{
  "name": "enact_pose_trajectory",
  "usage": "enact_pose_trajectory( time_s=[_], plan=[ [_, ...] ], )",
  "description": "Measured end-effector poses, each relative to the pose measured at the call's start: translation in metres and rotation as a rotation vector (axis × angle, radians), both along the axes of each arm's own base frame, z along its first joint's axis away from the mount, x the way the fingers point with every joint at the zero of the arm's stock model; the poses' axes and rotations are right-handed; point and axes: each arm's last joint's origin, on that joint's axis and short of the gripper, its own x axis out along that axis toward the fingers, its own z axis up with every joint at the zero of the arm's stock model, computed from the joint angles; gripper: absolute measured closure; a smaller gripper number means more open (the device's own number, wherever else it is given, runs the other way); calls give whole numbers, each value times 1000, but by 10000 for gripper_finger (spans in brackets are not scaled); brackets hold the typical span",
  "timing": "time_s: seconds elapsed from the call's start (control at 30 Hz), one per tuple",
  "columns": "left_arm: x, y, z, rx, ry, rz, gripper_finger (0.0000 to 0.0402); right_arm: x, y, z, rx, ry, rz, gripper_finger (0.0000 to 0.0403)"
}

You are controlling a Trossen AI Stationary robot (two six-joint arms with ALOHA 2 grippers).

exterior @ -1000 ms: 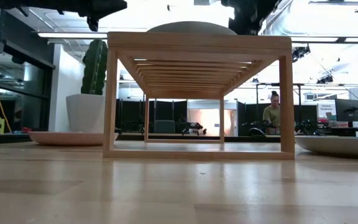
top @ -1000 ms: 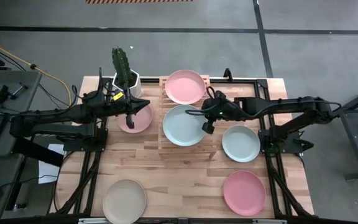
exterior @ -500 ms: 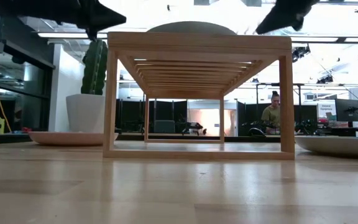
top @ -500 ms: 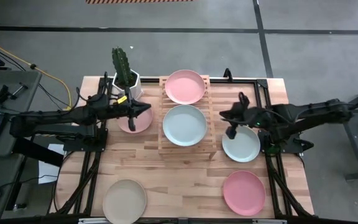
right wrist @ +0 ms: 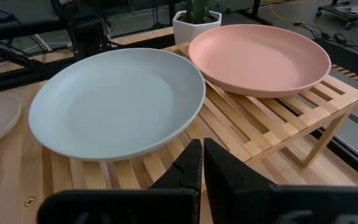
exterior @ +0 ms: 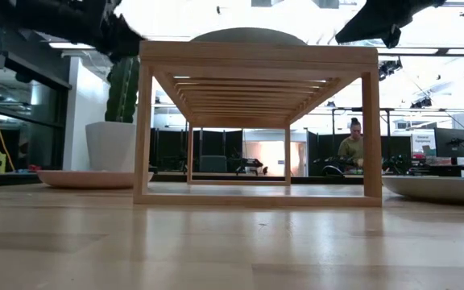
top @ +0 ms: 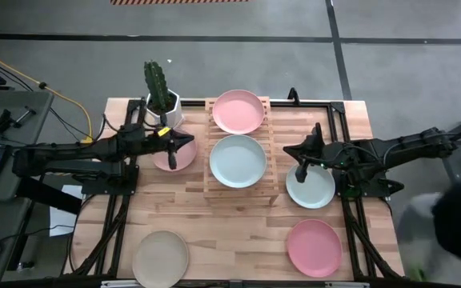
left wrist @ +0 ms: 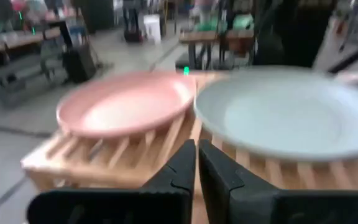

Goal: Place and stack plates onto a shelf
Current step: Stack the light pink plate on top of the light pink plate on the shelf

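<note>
The light-wood slatted shelf (top: 242, 184) carries a pink plate (top: 238, 110) at its far end and a mint plate (top: 237, 160) nearer. Both rest flat on the slats, as the right wrist view shows for the mint plate (right wrist: 117, 102) and the pink plate (right wrist: 260, 56). On the table lie a pink plate (top: 184, 156) left of the shelf, a mint plate (top: 314, 190) right of it, a beige plate (top: 160, 258) and a pink plate (top: 314, 248) near the front. My left gripper (top: 170, 150), shut (left wrist: 196, 158), hovers over the left pink plate. My right gripper (top: 300, 172), shut (right wrist: 202, 158), hovers over the right mint plate's rim.
A white pot with a cactus (top: 162, 100) stands by the shelf's far left corner. A person's blurred shape (top: 446, 232) shows beside the table's near right corner, and another person (exterior: 353, 149) stands far back in the room. Bare wood (top: 238, 232) lies in front of the shelf.
My right gripper has drawn away from the right rim of the mint plate on the shelf, toward the table's right edge, and now hangs over the mint plate on the table. My left arm has come lower over the left pink plate. A person has entered at the near right.
</note>
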Motion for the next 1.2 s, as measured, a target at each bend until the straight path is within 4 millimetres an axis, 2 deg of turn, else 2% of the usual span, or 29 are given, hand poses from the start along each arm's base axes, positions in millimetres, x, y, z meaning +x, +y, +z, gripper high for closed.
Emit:
enact_pose_trajectory(
  time_s=[0.37,0.5,0.8,1.0,1.2],
  plan=[
    [-6,-16,-34,-185,320,-15,261,1,0,-1,0,3,0,403],
    [-3,-23,-47,-228,427,27,232,1,0,-1,0,4,0,403],
    [11,-23,-85,-200,658,262,224,1,0,-1,6,2,-3,402],
    [18,-23,-106,-238,765,305,224,1,0,-1,8,0,-4,402],
    [20,-25,-115,-267,820,278,224,1,0,-1,8,1,-4,402]
  ],
)
